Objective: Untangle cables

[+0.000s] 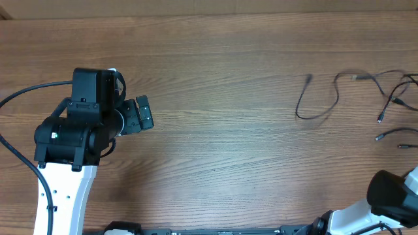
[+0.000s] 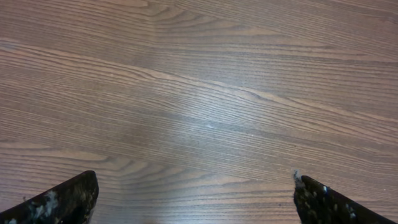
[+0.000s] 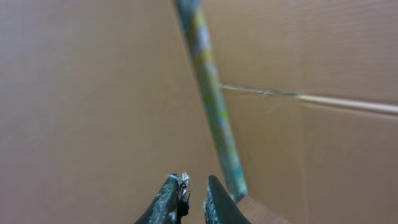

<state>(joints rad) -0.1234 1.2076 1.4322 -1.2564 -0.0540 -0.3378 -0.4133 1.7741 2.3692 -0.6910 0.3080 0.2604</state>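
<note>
1. Cables [image 1: 337, 98] lie on the counter's [image 1: 215, 59] right side, loosely spread.
2. Left gripper [image 2: 196, 186] jaws gape wide; right gripper [image 3: 194, 186] jaws are nearly closed; both are empty.
3. Pinch one plug end and draw it clear slowly.

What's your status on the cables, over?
Left hand open over table. Right hand nearly shut, empty, facing cardboard wall. Cables lie far right, not held. Nothing blocking.
</note>
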